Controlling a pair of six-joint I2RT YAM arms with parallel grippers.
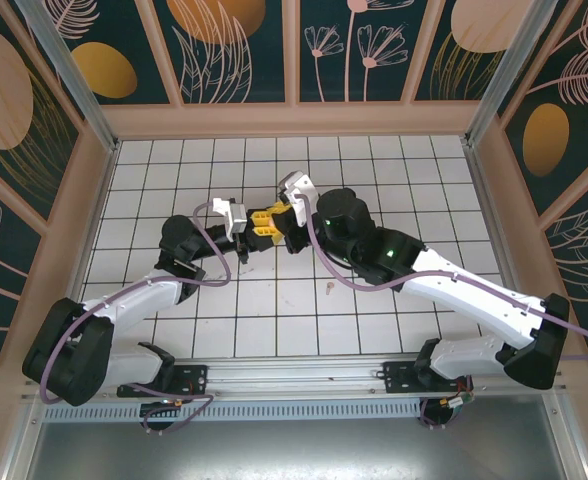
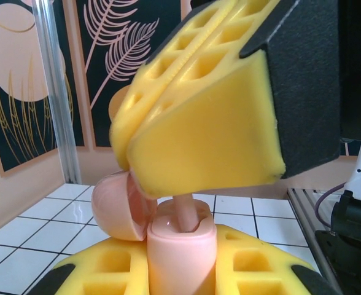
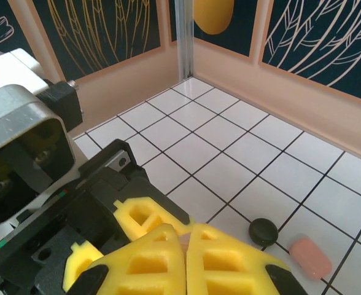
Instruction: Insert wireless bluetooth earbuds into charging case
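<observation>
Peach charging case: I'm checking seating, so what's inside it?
A peach earbud stem stands in the open charging case, pinched by the right gripper. The bud's head and the well's bottom are covered.

The table (image 1: 274,165) is a floor of white square tiles with dark grout lines, edged by a peach skirting (image 3: 303,104). A small round black case (image 3: 263,230) lies shut on a tile beside a grout line. Just beside the black case, on its side away from the aluminium corner post (image 3: 182,37), lies an oblong pink case (image 3: 310,257), slightly apart from it.
</observation>
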